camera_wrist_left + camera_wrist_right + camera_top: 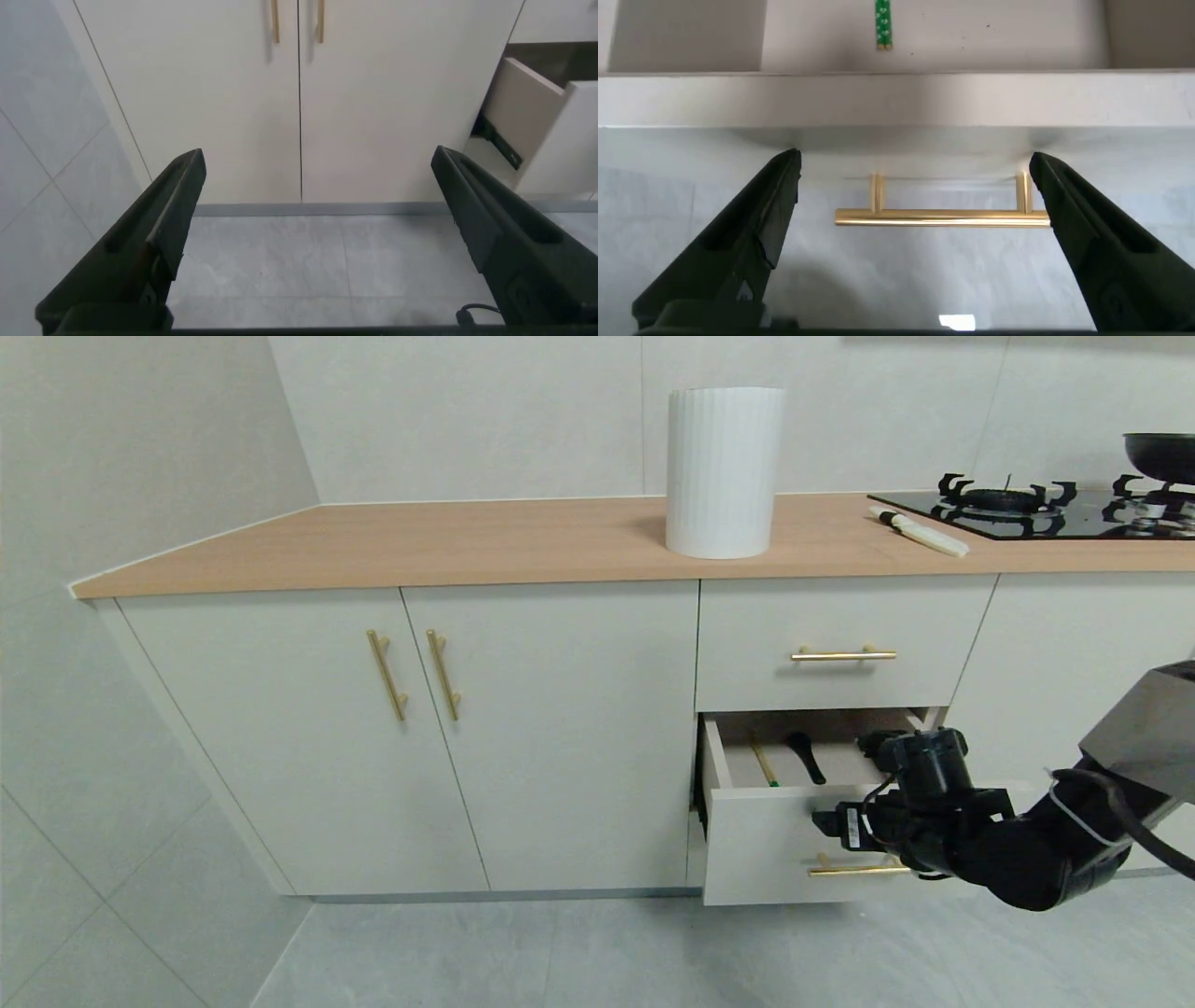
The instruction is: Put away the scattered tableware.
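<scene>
Right wrist view: right claw [915, 161] wide open, empty, handle [941, 218] just ahead.
Left claw [318, 163]: wide open, empty.
Done: spoon [805, 756] in drawer [756, 840] beyond right claw.
To do: knife [920, 532] on desk [467, 541], well above right claw.

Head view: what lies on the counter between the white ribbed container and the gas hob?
One pale, long utensil with a dark end, close by the hob and apart from the container. The head view shows it.

The canister [724, 471] is ribbed white, countertop [420, 537] tan woodgrain, drawer handle [941, 217] gold.
</scene>
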### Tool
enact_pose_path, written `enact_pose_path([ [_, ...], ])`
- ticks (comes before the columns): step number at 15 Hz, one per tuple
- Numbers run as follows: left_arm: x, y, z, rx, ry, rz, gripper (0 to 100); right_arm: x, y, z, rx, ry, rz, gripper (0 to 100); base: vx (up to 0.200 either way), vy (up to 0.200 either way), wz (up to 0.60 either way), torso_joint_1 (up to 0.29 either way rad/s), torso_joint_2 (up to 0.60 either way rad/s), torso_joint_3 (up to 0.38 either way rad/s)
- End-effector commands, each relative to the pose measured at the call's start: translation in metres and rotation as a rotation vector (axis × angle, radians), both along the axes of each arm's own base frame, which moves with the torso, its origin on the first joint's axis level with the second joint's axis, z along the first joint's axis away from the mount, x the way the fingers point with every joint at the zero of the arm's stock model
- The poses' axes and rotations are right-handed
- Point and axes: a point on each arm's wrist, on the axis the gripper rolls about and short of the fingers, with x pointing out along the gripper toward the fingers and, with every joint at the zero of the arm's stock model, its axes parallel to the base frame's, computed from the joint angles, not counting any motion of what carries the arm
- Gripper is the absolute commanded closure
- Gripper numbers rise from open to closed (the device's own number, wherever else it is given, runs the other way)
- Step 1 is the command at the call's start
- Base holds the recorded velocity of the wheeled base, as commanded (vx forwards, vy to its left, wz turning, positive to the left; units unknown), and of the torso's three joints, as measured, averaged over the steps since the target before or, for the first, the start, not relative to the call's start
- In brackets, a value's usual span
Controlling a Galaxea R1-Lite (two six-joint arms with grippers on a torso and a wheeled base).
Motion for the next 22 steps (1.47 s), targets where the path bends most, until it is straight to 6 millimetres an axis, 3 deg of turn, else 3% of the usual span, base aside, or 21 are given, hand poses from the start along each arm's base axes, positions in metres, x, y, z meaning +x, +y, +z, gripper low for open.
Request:
enact_pose_path([
  [1,0.0,0.0,0.0,0.0,0.0,0.001,0,0.018,0.002,-0.008,0.004,-0.011,-0.01,0,0.0,0.0,0.0,0.0,0.0,0.0],
  [6,0.0,0.0,0.0,0.0,0.002,0.001,0,0.052,-0.002,-0.019,0.016,-0.053,-0.049,0,0.0,0.0,0.0,0.0,0.0,0.0],
  [9,0.0,0.0,0.0,0.0,0.002,0.001,0,0.064,-0.005,-0.03,0.026,-0.097,-0.068,0,0.0,0.0,0.0,0.0,0.0,0.0],
  [22,0.0,0.0,0.0,0.0,0.0,0.001,0,0.108,-0.031,-0.045,0.14,-0.219,-0.231,0,0.0,0.0,0.0,0.0,0.0,0.0],
])
